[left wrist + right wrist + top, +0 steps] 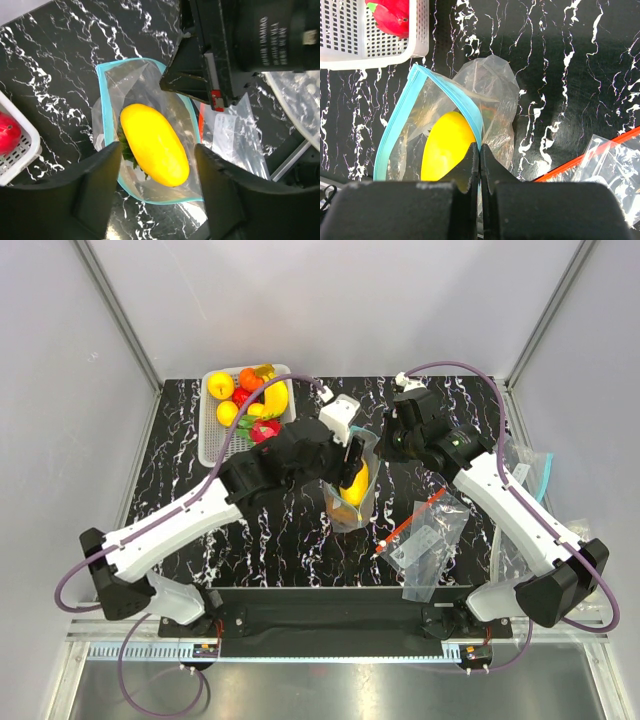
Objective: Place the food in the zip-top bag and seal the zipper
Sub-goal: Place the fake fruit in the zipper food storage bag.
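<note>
Left wrist view: yellow mango [152, 145] lies inside the zip-top bag [135, 80], mouth gaping, teal zipper [393, 120] unsealed. Left end effector [156, 167] hangs over the mouth, fingers spread, gripping nothing. Right end effector [480, 160] is pinched shut on the bag's teal rim. Bag sits mid-worktop [175, 450], between the arms.
</note>
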Controlling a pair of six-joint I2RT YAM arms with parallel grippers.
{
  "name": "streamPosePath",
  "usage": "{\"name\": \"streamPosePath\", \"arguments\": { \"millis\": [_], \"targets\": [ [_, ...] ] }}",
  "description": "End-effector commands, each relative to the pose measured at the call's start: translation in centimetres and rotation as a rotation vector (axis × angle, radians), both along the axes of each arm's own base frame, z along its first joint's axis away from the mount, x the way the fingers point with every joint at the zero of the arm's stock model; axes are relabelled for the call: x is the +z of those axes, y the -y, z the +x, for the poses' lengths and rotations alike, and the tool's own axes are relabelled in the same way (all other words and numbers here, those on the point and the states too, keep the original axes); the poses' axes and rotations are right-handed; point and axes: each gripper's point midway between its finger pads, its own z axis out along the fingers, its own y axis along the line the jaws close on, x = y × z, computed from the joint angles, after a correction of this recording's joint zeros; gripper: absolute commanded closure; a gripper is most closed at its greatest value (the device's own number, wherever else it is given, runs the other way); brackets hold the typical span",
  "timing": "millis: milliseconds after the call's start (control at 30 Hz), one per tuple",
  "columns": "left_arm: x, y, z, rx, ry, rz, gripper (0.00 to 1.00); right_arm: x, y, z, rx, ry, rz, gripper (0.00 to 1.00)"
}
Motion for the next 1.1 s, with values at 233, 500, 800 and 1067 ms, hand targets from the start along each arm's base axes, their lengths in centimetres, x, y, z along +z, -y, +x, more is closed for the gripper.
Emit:
{"name": "streamPosePath", "arguments": {
  "millis": [233, 500, 800, 1067],
  "targets": [
    [-3.4, 3.2, 1.2, -0.087, -0.128, 0.057, 0.53, 2.3, 0.0, 0.3, -0.011, 0.056, 0.051, 1.00],
    [-5.6, 3.1, 1.1, -0.094, -0.231, 0.068, 0.63, 2.1, 0.3, 0.3, -0.019, 0.060, 0.039, 1.00],
    [-6.6, 2.2, -0.9, -0.116, -0.300, 0.091, 0.64, 2.0, 0.2, 0.6, -0.013, 0.061, 0.030, 1.00],
    [-14.2, 1.5, -3.1, -0.121, -0.449, 0.194, 0.69, 1.9, 0.2, 0.6, -0.014, 0.058, 0.027, 1.00]
  ]
}}
